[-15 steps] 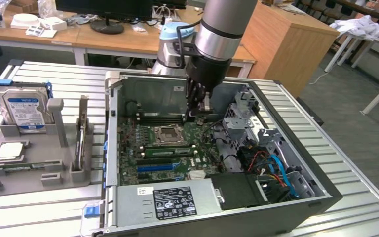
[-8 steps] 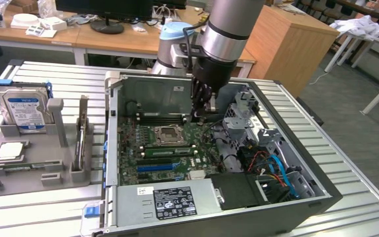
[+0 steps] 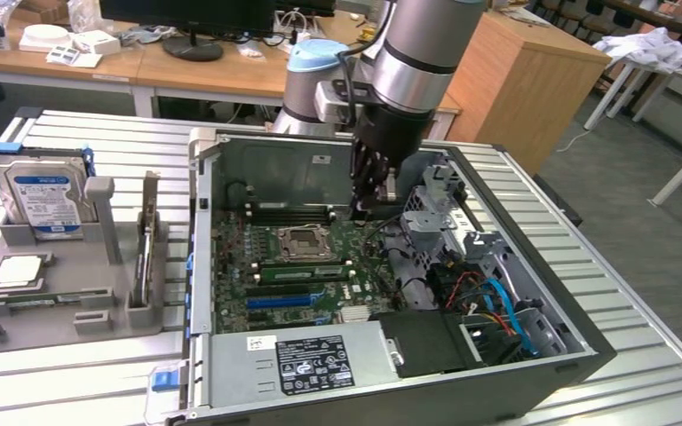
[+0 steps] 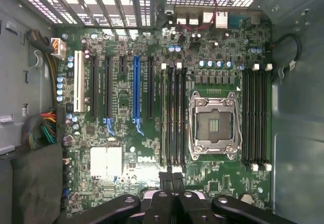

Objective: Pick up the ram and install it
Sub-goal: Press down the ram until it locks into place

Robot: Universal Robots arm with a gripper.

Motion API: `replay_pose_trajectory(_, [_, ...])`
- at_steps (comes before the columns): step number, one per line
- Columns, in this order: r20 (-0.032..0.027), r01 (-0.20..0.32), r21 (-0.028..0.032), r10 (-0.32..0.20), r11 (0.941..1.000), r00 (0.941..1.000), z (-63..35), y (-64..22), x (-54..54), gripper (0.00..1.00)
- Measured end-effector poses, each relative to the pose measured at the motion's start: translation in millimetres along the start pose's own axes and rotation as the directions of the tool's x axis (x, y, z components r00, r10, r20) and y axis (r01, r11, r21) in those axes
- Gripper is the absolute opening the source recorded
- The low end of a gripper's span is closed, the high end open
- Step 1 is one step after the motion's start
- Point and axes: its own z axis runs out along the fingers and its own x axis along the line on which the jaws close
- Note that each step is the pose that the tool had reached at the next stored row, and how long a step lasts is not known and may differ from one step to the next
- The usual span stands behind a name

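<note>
We saw the gripper (image 4: 171, 177) pinched shut (nothing visibly held) over the slots (image 4: 172, 115) and feared off-centre pressing could tilt or crack the ram (image 3: 302, 271).

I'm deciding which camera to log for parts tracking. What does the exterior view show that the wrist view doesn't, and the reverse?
Exterior view alone: the blue-labelled silver hard drive and the square silver CPU chip, both in the grey holder.
Wrist view alone: the long white expansion slot.
Both: the shut black gripper over the green motherboard, and its empty metal-framed CPU socket.
</note>
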Motion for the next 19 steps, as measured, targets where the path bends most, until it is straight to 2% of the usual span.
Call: replay_pose_trajectory(19, [0.0004, 0.0, 0.0002, 0.0, 1.0, 1.0, 1.1, -3.1, -0.1, 0.11])
